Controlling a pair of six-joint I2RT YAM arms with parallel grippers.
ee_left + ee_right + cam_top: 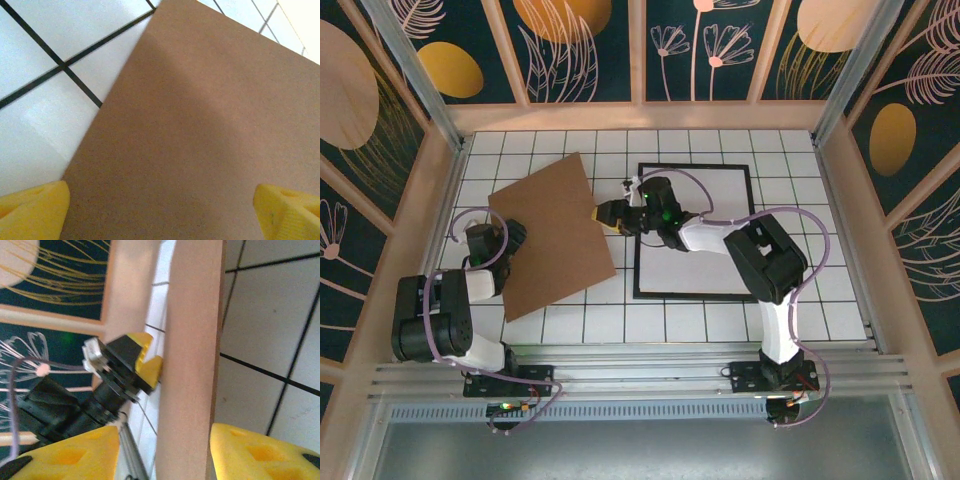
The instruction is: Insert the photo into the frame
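Note:
The frame [700, 165], a narrow black rim around a white inside, lies flat right of centre. The photo is hidden. A plain brown backing board [552, 235] lies tilted to the left of the frame. My right gripper [603, 213] is at the board's right edge. In the right wrist view its jaws [165, 450] straddle the board [192, 340], open, with a gap on the left side. My left gripper [510, 240] is at the board's left edge. Its yellow fingers [35, 210] stand wide open over the board [200, 125]. The left gripper [147, 357] also appears beyond the board's far edge.
The table [720, 320] is white tile with black grid lines. Wooden walls with dark floral panels [580, 50] close in the back and both sides. A metal rail [640, 365] runs along the near edge by the arm bases.

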